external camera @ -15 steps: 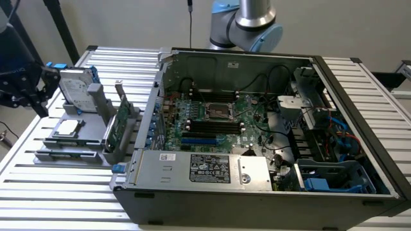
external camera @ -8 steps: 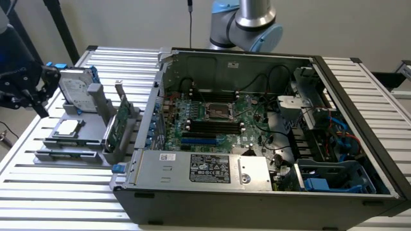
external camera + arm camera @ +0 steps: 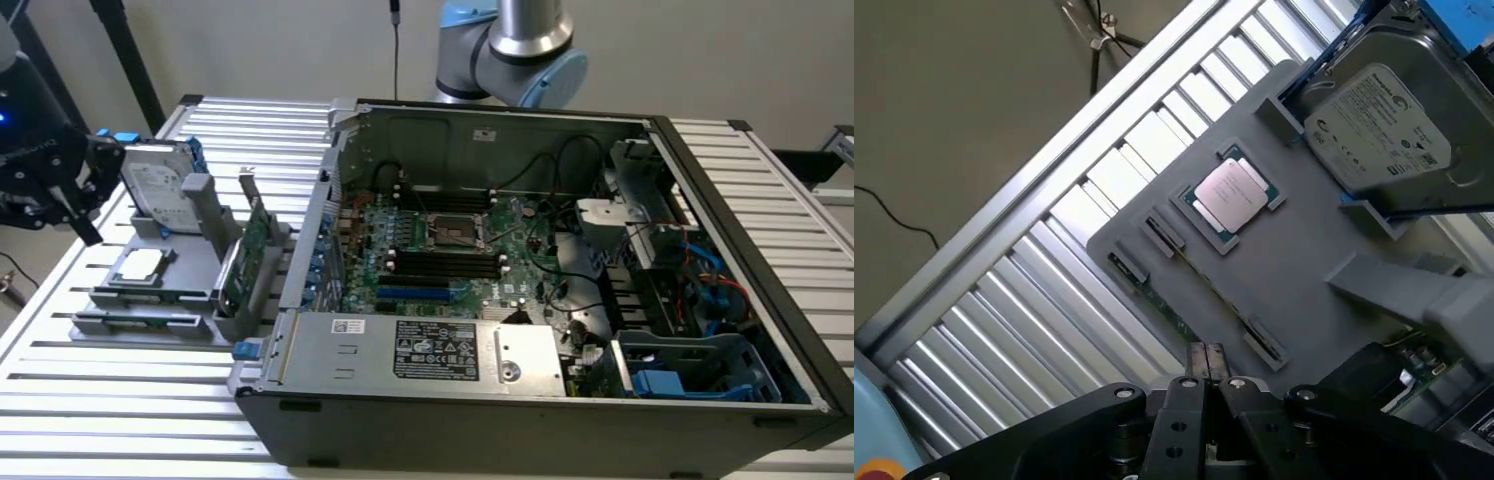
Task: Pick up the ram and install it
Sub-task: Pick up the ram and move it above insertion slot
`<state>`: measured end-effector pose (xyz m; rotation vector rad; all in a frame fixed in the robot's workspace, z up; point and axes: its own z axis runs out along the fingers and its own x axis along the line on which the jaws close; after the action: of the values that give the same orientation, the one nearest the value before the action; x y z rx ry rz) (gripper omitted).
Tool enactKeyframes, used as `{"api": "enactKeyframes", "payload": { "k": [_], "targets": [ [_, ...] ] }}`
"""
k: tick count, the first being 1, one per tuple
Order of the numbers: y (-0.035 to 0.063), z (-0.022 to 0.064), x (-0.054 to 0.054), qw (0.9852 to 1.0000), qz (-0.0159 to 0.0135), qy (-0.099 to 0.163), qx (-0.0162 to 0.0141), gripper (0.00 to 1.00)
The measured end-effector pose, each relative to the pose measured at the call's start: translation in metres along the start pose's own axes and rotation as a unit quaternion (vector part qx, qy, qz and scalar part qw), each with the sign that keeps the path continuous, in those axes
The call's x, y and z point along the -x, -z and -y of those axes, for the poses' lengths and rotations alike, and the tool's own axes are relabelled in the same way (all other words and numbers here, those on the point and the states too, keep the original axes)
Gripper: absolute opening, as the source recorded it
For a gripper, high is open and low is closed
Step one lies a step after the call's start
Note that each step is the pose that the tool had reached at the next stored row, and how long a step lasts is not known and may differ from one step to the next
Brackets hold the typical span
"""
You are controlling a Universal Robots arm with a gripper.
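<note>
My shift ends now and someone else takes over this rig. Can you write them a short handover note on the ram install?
Gripper: shut, holding nothing, poised over the gray parts tray near the ram.
Ram: on edge in its tray holder, beside the processor chip, not yet picked up.
Computer case: open, with the motherboard's black memory slots in plain sight.
Done: nothing of the pick-up or the install.
Left: both steps, grasping the ram and seating it in a slot.
</note>
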<state>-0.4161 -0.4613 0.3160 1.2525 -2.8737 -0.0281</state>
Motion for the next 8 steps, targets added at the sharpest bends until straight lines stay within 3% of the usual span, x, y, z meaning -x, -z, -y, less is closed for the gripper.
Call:
{"api": "enactKeyframes", "payload": {
  "k": [4, 8],
  "targets": [
    [-0.0005, 0.0, 0.0, 0.9994, -0.0007, 0.036, 0.0001, 0.11],
    [-0.001, 0.0, 0.0, 0.9973, -0.0014, 0.073, 0.0001, 0.11]
  ]
}}
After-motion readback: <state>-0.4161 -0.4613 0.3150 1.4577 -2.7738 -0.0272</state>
